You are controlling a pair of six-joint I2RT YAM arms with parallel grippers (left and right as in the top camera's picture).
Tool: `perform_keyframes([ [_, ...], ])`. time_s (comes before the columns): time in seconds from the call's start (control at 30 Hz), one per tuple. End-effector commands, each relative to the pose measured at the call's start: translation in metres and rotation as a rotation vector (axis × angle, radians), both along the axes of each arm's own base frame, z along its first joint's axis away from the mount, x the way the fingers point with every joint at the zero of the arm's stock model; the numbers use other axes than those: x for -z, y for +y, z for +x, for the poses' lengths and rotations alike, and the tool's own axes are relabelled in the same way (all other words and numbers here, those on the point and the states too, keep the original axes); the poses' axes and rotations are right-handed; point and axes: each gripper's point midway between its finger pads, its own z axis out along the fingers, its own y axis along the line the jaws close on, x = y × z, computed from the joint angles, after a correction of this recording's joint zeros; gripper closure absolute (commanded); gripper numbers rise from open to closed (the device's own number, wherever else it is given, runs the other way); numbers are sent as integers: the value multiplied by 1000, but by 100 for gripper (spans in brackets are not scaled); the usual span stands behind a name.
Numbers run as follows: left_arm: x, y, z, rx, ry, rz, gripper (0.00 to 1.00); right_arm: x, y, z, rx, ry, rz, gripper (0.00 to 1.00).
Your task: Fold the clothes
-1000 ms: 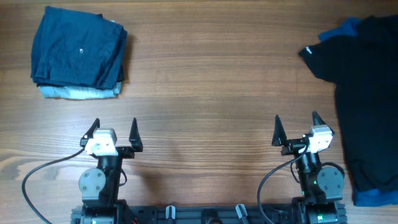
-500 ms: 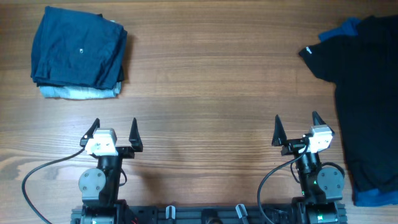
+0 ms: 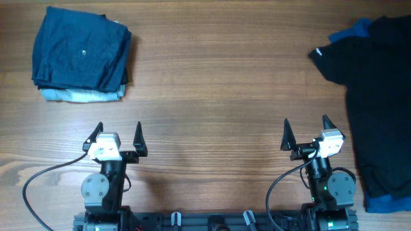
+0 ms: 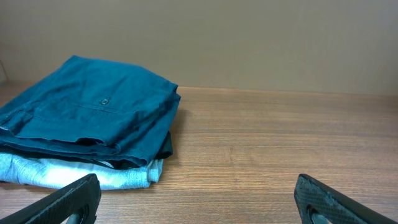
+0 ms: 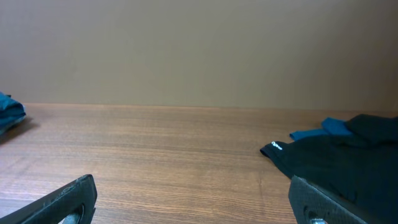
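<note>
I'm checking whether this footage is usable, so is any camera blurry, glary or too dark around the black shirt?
Overhead: sharp, evenly lit, no glare; the black shirt is cut off at the right edge, its folds hardly visible. Right wrist: in focus, shirt a dark mass. Left wrist: folded pile crisp.

From my right gripper, jaws spread wide over the wooden table. A black shirt lies ahead to the right, with a blue shirt poking out behind it.

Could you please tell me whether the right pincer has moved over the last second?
No. The right pincer sits just as far left of the black polo shirt as before.
</note>
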Motion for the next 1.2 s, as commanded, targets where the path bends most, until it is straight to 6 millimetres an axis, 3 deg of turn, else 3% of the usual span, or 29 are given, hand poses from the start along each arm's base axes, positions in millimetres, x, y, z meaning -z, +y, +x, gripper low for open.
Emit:
perform_keyframes([
  [0.0,2,0,0,4,-2,18,0,-1,-1,0,5,-6,-12,0],
  [0.37,-1,0,0,4,-12,18,0,-1,-2,0,9,-7,-13,0],
  [0.47,-14,-17,-1,103,-65,7,0,-3,-2,0,8,-5,85,0],
  [0.53,-43,-24,-5,144,-124,-49,0,-14,-2,-2,7,-21,148,0],
  [0.57,-62,-22,-9,132,-162,-67,0,-30,-3,-4,10,-52,150,0],
  [0.63,-115,-18,-21,108,-263,-60,0,-65,-11,-11,48,-124,166,0],
  [0.67,-157,-15,-31,95,-326,-57,0,-89,-18,-16,79,-168,203,0],
  [0.73,-205,-15,-37,97,-369,-54,0,-128,-27,-23,121,-222,228,0],
  [0.83,-275,-26,-15,157,-296,-53,0,-182,-26,-12,127,-194,223,1],
  [0.9,-297,-38,17,225,-155,-65,0,-215,-24,17,138,-94,176,0],
  [0.97,-298,-44,47,260,3,-87,0,-236,-22,48,147,13,69,0],
  [1.03,-277,-45,86,253,246,-122,0,-244,-19,94,145,200,-43,0],
  [1.07,-264,-46,97,256,329,-135,0,-241,-20,107,149,268,-50,0],
  [1.13,-214,-55,120,297,538,-184,0,-209,-37,153,189,521,-70,0],
  [1.17,-196,-60,128,323,598,-206,0,-195,-45,166,200,591,-66,0],
])
